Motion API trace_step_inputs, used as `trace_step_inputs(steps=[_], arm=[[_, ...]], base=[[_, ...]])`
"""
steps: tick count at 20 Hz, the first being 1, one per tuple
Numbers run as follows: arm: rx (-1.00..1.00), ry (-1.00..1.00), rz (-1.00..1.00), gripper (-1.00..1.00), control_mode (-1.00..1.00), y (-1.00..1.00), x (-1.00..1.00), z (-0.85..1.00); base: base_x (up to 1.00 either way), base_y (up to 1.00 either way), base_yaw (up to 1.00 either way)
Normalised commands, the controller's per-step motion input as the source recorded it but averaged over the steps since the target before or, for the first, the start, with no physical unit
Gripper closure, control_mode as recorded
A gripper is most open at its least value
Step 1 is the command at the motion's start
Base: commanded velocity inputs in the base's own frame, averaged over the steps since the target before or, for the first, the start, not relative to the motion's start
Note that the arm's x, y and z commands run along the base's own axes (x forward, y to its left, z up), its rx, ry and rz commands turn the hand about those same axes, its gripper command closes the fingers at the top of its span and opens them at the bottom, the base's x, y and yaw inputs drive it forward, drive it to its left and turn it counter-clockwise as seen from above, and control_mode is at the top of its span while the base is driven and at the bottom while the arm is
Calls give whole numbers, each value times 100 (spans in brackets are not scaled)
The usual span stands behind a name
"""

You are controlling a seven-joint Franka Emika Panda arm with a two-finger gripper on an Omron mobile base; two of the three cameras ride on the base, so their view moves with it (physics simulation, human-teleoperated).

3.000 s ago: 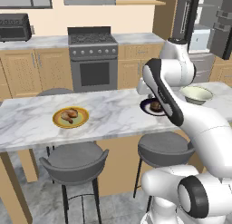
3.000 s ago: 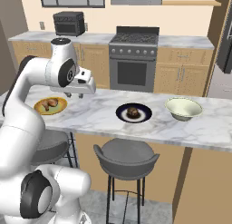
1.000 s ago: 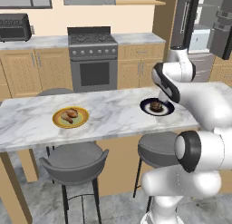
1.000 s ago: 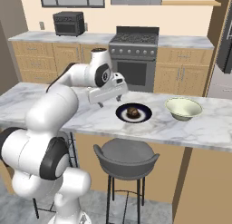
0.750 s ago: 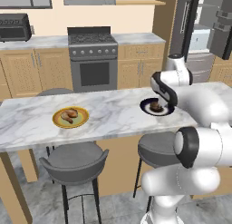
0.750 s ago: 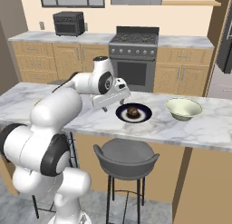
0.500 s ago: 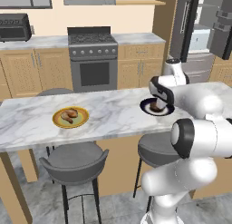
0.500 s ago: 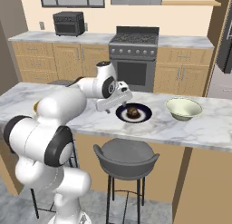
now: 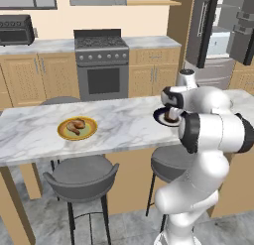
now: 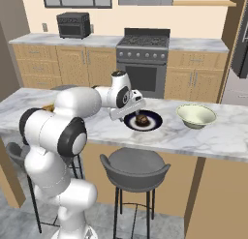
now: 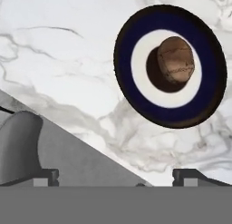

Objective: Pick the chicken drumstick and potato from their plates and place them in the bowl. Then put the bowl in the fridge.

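1. On the marble island counter [image 10: 203, 136], the dark navy plate [image 10: 152, 123] is sitting with the potato [image 10: 142, 119] resting in its middle, inside the pale ring.
2. Just beside that plate, toward its left in the right base view, the gripper [image 10: 127, 110] is hanging low over the counter, not touching the potato.
3. Along the bottom of the hand view, the two finger tips [image 11: 45, 177] are standing wide apart, so the gripper is released and carrying nothing.
4. From the hand camera, the potato [image 11: 176, 60] and its plate [image 11: 136, 105] are lying up and to the right, off the line between the tips.
5. Farther right on the counter, the cream bowl [image 10: 196, 115] is standing well apart from the navy plate.
6. Toward the counter's other end, the golden-yellow plate [image 9: 63, 133] is holding the chicken drumstick [image 9: 76, 126].
7. Behind the island, the fridge [image 9: 218, 35] is standing at the upper right of the left base view; its door looks ajar, though I cannot tell for sure.
8. Under the counter, grey stools [image 10: 134, 171] are standing.
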Motion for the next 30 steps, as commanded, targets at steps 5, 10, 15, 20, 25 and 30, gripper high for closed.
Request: trace_step_inputs(steps=[5,10,15,20,25,30], arm=[[6,0,1,-100,-100,-14,49,-17],[9,0,2,-100,-100,-4,36,-20],[3,0,3,-100,-100,0,31,-27],[0,0,7,-100,-100,-2,37,-25],[0,2,8,-100,-100,-2,35,-25],[-1,2,6,-100,-100,-8,37,-23]], base=[[0,0,0],[0,0,0],[0,0,0],[0,0,0],[0,0,0],[0,0,0]])
